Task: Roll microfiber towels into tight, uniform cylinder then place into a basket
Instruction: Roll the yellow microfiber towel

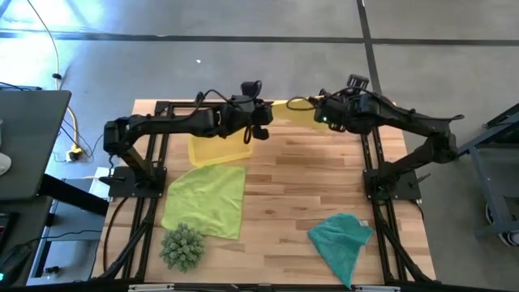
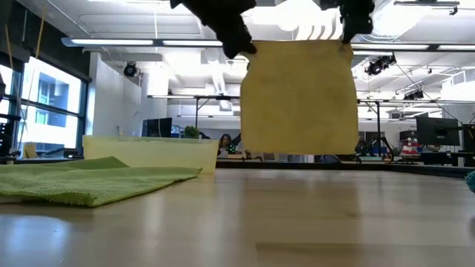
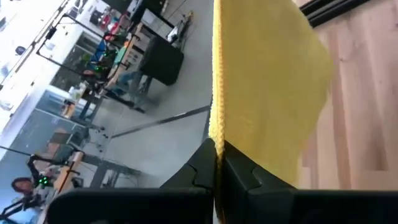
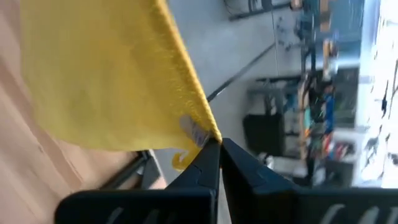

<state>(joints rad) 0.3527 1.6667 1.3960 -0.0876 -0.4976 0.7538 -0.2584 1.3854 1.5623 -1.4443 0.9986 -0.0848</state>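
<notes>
The bright yellow towel (image 2: 300,96) hangs spread as a flat sheet above the far part of the table, between my two grippers. My left gripper (image 1: 261,128) is shut on its upper left corner. My right gripper (image 1: 321,115) is shut on its upper right corner. The lime green towel (image 1: 207,199) lies flat on the table at the left. The teal towel (image 1: 340,239) lies crumpled at the near right. The translucent yellow basket (image 1: 219,150) stands on the table under my left arm, beyond the green towel. My left gripper pinches the yellow towel's upper left corner (image 3: 214,140) between its two fingers, on the hemmed edge. The towel hangs below that corner, clear of the table. My right gripper pinches the upper right corner (image 4: 202,134) between its two fingers, beside the small sewn tag. The top edge (image 2: 297,43) runs nearly straight between the two holds.
A spiky green plant-like ball (image 1: 182,247) sits at the near left corner. Bare wood lies in the middle of the table (image 1: 292,186). Black frame rails run along the left and right sides.
</notes>
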